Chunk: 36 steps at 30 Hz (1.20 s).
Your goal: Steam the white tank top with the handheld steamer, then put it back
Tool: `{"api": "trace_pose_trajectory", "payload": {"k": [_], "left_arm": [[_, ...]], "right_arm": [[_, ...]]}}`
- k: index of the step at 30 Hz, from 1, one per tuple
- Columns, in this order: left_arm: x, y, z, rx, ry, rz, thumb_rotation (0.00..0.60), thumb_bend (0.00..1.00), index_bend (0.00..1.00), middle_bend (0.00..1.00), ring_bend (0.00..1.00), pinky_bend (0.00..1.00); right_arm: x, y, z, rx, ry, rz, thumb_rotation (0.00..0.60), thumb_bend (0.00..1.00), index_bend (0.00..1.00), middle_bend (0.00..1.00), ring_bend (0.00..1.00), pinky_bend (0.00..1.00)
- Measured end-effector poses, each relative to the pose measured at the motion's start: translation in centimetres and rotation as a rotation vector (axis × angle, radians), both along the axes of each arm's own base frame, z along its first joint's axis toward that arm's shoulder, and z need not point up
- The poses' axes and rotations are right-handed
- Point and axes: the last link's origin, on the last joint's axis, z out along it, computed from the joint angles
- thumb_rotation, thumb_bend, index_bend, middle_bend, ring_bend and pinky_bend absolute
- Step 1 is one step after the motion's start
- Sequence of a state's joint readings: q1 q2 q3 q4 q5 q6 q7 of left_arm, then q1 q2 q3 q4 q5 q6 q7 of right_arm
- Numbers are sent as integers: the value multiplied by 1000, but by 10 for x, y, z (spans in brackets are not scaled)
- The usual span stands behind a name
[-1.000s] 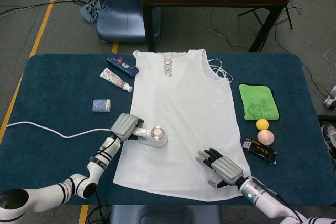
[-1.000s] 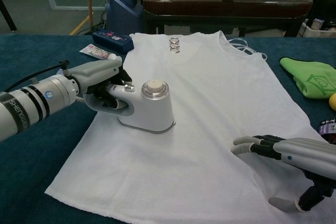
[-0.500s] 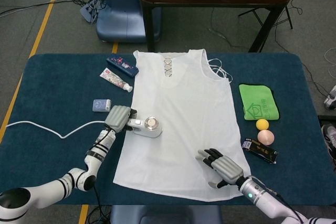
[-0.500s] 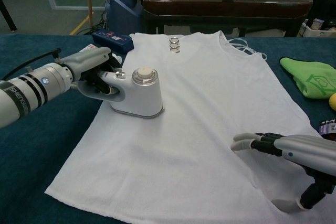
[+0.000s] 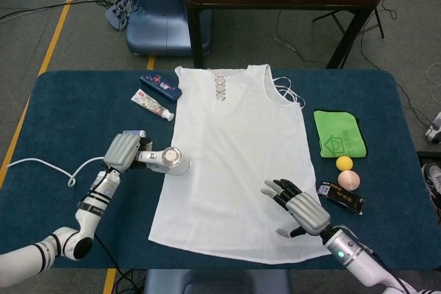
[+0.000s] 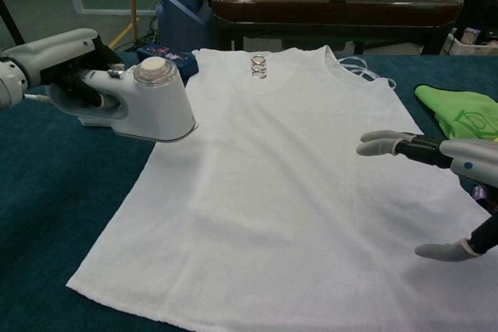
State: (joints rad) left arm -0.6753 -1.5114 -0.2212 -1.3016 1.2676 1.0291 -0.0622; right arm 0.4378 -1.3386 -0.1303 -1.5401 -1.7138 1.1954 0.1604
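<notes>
Steamer held at the tank top's left edge.

The white steamer (image 6: 148,99) is gripped by its handle in the left hand (image 5: 122,151), its base above the edge of the white tank top (image 5: 238,163), which is spread flat on the blue worktop (image 5: 69,108). The right hand (image 5: 301,208) is raised, fingers (image 6: 379,144) spread wide, holding nothing.

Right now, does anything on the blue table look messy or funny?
Nothing is spilled or broken. The white tank top lies flat, though its bottom hem runs a little slanted. The only odd bit: the white handheld steamer, held by the left robot hand, is in the air above the shirt's left edge.
</notes>
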Motion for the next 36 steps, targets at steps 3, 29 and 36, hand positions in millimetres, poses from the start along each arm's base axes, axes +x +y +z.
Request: {"api": "trace_pose_trajectory", "payload": {"k": [3,29,36], "left_arm": [[-19,-4,13,12,10,33,600,228,888,802,658,692],[-116,-4,28,30,156,167,600,190,642,560,513,575],[-118,-13,29,1,208,184,600,118,151,235,216,417]], "right_arm": [[0,-1,17,-52,-4,10,600,175,0,42,0,0],[5,0,98,-312,0,8,600,161,0,43,0,0],[4,-1,101,-326,-6,7,600,161,0,55,0,0]]}}
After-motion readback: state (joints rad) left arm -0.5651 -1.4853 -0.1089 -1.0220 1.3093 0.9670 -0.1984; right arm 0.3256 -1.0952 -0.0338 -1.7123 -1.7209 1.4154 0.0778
